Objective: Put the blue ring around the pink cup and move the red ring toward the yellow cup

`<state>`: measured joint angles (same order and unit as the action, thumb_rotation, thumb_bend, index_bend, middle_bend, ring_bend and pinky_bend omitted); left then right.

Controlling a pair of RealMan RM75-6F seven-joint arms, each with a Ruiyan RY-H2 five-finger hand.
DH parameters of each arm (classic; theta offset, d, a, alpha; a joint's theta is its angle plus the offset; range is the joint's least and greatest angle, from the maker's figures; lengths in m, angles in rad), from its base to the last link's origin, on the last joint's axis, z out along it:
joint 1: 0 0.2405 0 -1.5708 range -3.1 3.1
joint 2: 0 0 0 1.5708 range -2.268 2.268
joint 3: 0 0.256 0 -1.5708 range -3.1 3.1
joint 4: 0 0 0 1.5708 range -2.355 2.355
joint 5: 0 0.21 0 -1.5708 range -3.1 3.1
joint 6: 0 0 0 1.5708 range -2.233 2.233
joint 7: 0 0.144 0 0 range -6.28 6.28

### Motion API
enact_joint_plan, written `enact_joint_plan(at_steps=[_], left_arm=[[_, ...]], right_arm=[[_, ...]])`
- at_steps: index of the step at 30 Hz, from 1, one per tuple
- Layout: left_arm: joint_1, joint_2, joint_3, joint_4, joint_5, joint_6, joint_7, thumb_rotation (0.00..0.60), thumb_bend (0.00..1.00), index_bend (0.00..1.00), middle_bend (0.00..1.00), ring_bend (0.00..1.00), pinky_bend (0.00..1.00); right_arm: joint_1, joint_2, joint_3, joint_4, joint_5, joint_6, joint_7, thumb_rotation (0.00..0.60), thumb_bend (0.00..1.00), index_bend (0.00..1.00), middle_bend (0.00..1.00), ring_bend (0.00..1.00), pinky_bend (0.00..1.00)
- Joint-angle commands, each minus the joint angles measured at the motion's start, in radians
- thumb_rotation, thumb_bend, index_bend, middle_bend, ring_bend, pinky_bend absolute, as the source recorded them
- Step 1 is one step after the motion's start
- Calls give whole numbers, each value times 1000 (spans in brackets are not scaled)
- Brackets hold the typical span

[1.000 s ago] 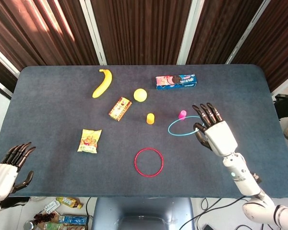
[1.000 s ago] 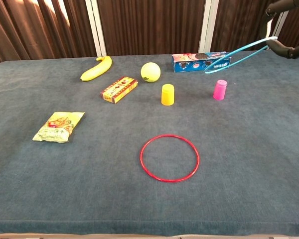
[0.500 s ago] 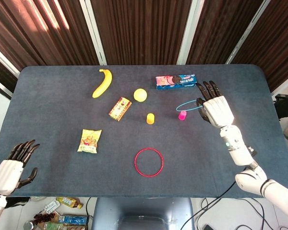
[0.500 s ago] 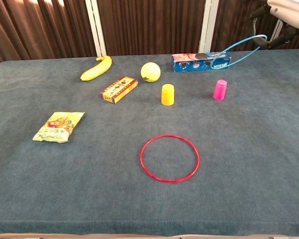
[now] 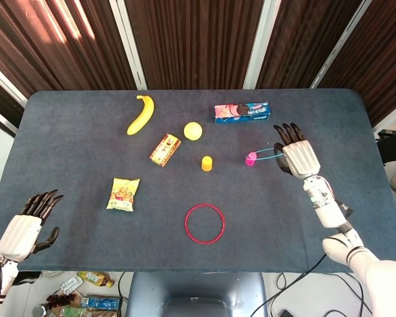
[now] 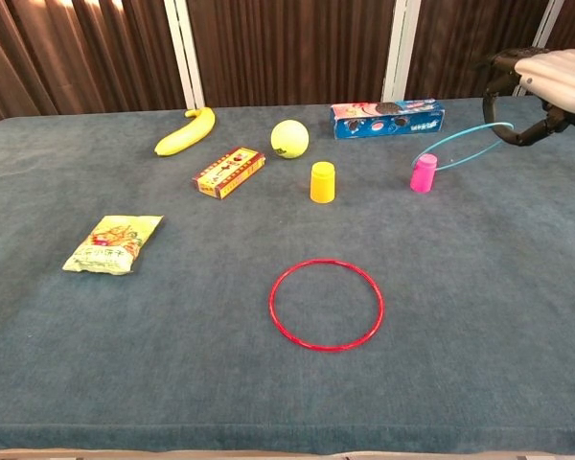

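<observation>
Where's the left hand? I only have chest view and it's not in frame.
Observer: Head view shows the left hand by the near-left corner of the table, fingers apart, holding nothing.
Operator: Is the blue ring over the pink cup?
Observer: From above, the blue ring looks nearly edge-on. It is tilted, running from the pink cup to the right hand that holds it. I cannot tell if it is around the cup.

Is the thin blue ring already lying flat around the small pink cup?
Not yet. The thin blue ring is tilted, its high edge held by the right hand, its low edge at the small pink cup.
</observation>
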<state>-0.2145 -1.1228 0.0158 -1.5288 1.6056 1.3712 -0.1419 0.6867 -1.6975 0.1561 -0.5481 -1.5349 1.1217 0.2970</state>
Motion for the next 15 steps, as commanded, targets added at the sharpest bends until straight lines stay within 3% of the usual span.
enact_joint_plan(at_steps=[1,4,6,8,9,12,15], left_arm=[[0,0,2,0,1,0,1,600,470,75,0,0,90],[0,1,5,0,5,2,0,600,471,75,0,0,90],[1,2,6,0,5,5,0,600,471,77,0,0,90],[1,3,6,-1,5,5,-5,600,471,78,0,0,90],[1,5,7,-1,4,4,-8,600,471,78,0,0,90],[1,8,6,-1,2,6,-14,600,471,79,0,0,90],[2,12,7,1,4,10,-25,600,471,79,0,0,90]], right_arm=[[-7,-25,-29,45,-11,4,17,600,551,832,175,0,0],[-10,-37,-40,65,-7,-13,19,600,551,754,176,0,0],[-11,-42,-41,65,4,-43,12,600,546,582,162,0,0],[-10,-44,-40,56,18,-76,1,600,485,310,111,0,0],[-9,-43,-42,48,22,-86,-6,600,455,240,93,0,0],[-13,-35,-44,27,28,-90,-24,600,393,103,62,0,0],[-29,-4,-48,-26,29,-63,-39,600,371,32,45,0,0]])
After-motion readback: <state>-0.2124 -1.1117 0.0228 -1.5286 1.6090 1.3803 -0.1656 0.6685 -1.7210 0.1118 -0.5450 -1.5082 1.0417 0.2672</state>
